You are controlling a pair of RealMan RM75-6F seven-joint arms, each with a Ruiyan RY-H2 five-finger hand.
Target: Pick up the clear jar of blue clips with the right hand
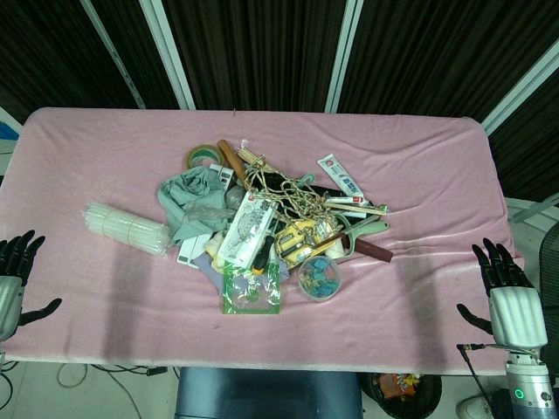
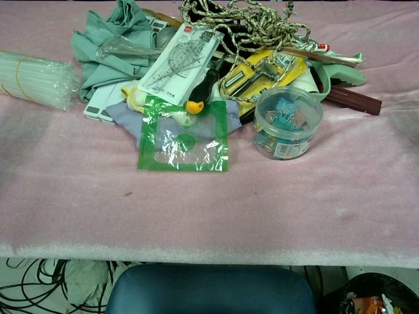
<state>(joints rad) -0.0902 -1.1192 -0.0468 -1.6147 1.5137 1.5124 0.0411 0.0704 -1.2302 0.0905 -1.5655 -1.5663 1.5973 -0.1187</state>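
Note:
The clear round jar of blue clips (image 1: 320, 278) stands upright on the pink cloth at the near right edge of the pile; in the chest view the jar (image 2: 288, 123) shows its lid and a label on its side. My right hand (image 1: 503, 291) hovers at the table's near right corner, fingers spread, holding nothing, well to the right of the jar. My left hand (image 1: 15, 272) is at the near left edge, fingers also apart and empty. Neither hand appears in the chest view.
A pile fills the table's middle: green-bordered clear pouch (image 2: 184, 135), netted rope (image 1: 278, 190), grey-green cloth (image 1: 188, 196), yellow tool (image 2: 262, 70), toothpaste tube (image 1: 342, 181), tape roll (image 1: 203, 156). A bundle of white straws (image 1: 127, 228) lies to the left. Pink cloth (image 1: 419, 218) lies bare around the pile.

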